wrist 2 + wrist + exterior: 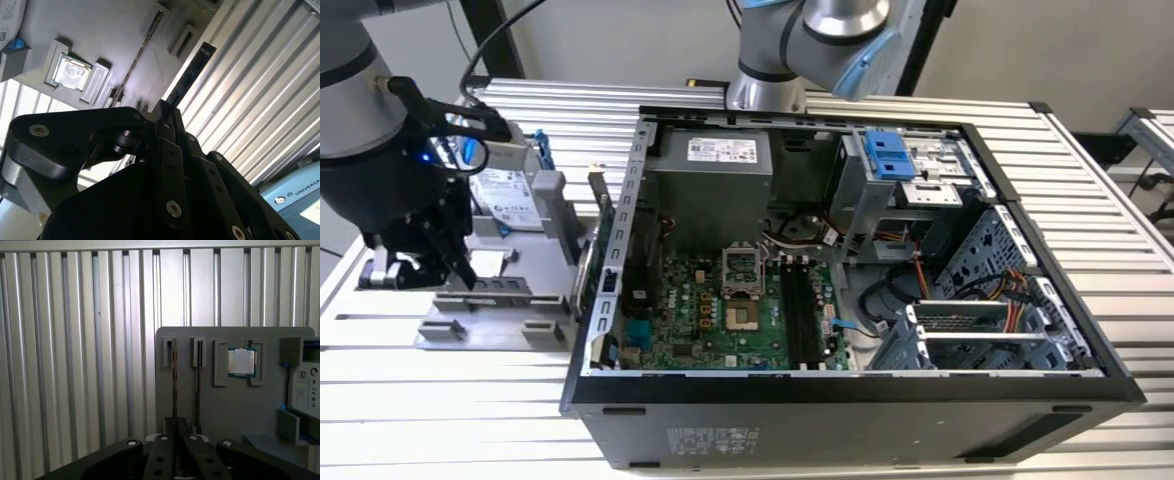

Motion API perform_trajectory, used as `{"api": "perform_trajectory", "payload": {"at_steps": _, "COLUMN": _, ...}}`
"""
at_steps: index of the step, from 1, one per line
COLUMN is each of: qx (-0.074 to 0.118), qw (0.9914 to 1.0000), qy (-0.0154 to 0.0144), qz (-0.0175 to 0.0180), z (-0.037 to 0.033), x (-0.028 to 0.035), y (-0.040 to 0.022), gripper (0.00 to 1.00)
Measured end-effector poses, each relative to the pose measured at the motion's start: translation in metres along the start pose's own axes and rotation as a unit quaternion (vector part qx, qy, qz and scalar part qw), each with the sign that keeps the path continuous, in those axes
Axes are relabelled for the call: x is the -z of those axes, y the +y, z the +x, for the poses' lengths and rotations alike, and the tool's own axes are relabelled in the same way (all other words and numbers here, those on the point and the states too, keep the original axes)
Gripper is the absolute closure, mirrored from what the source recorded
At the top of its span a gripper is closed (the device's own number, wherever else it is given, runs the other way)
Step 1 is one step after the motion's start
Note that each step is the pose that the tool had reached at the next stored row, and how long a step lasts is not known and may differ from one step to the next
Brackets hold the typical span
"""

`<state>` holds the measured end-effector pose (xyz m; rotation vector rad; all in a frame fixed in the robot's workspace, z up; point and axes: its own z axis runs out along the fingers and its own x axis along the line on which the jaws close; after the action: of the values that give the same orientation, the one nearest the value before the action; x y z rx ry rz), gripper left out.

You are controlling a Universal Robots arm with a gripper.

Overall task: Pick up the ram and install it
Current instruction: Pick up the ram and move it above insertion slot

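Ram [174,385] held in gripper, clear of its slot in grey fixture [225,410], well outside PC case [854,390]. Likely light, thin, stiff but brittle; hold by flat faces near top edge, keep off contacts. Gripper [176,424] fingers pinched narrow on ram. Arm [360,90] upright over fixture, wrist pointing down.

White printed stickers sit on the silver hard drive [507,197] and grey power supply box [716,172], and lettering marks the pale-blue arm cover [296,201].
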<state>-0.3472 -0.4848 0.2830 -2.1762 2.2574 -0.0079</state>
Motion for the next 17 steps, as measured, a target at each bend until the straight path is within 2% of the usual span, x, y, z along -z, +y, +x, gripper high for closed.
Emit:
{"api": "perform_trajectory", "payload": {"at_steps": 6, "qx": 0.000, "qw": 1.00000, "qy": 0.0000, "qz": 0.0000, "z": 0.0000, "x": 0.0130, "y": -0.0001, "gripper": 1.00}}
{"api": "perform_trajectory", "payload": {"at_steps": 13, "qx": 0.000, "qw": 1.00000, "qy": 0.0000, "qz": -0.0001, "z": -0.0001, "x": 0.0324, "y": -0.0002, "gripper": 1.00}}
{"api": "perform_trajectory", "payload": {"at_steps": 17, "qx": 0.000, "qw": 1.00000, "qy": 0.0000, "qz": 0.0000, "z": -0.0001, "x": 0.0412, "y": -0.0003, "gripper": 1.00}}
